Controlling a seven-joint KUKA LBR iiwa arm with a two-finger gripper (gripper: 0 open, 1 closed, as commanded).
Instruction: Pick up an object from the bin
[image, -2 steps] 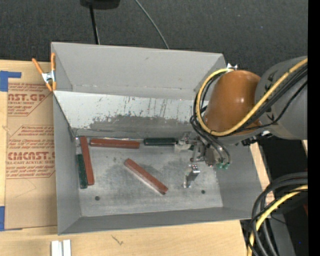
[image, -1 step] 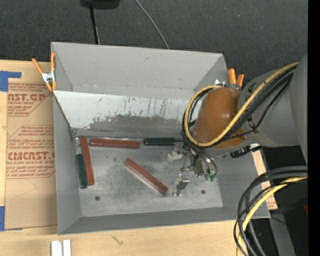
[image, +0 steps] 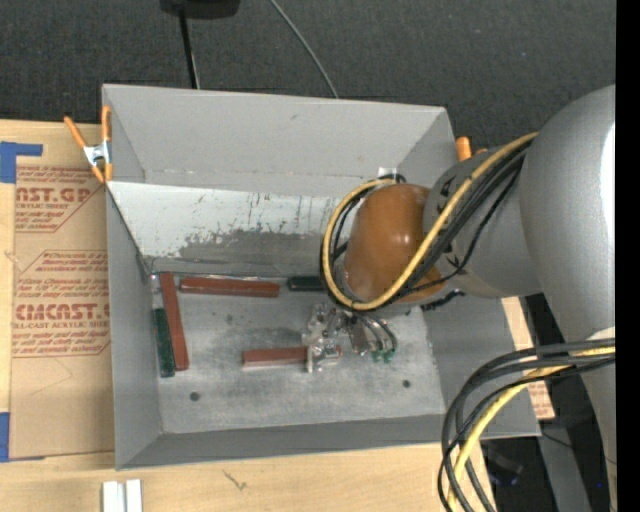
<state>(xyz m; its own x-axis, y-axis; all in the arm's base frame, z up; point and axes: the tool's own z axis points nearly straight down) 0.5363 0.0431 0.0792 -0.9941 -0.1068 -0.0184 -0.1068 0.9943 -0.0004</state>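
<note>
My gripper is low over the bin floor, right of the middle, under the orange cover on the wrist. A short brown flat stick lies level on the floor just to its left, and its right end meets the gripper's metal tip. Whether that end is gripped cannot be told. A small green piece shows just right of the gripper. A small dark green stick lies behind the gripper, near the back wall.
A long brown stick lies along the foot of the back wall. By the left wall a brown stick and a dark green stick lie side by side, pointing front to back. The arm and its cables cover the bin's right side.
</note>
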